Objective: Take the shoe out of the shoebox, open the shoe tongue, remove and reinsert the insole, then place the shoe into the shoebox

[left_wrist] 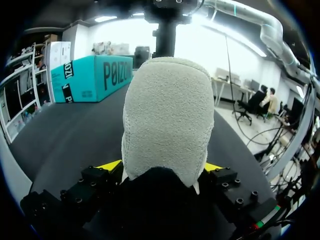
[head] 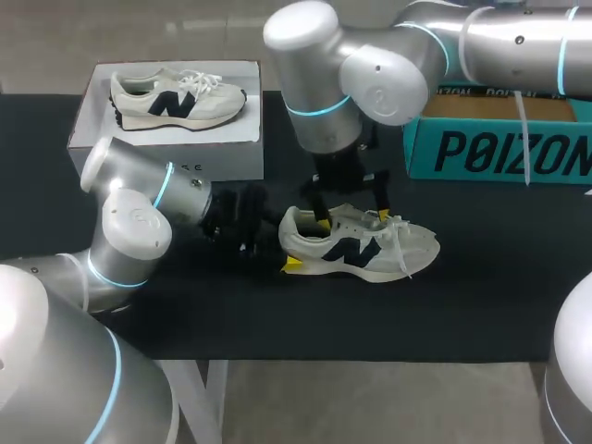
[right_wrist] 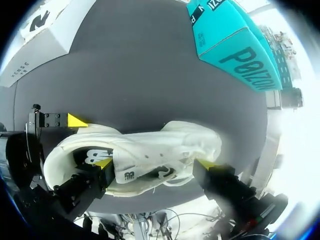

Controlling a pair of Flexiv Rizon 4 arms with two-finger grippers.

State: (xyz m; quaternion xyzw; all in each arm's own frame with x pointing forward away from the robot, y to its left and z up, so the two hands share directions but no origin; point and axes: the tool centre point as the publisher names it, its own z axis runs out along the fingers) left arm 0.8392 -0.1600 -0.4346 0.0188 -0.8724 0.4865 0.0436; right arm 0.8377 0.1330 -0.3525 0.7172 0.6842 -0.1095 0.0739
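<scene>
Clamped at the heel between the left gripper's [left_wrist: 161,166] fingers [left_wrist: 111,165], the shoe [head: 361,245] is laid on the table [head: 481,287]. Its tongue [right_wrist: 131,172] is straddled by the right gripper [head: 352,218], spread wide, one finger sunk in the opening.

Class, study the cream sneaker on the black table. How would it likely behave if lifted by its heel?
The left gripper pinches the sneaker only at the heel, so the long toe end would probably tip down. The fuzzy heel fabric looks soft and may dent under a squeeze. The loose laces would likely dangle.
</scene>
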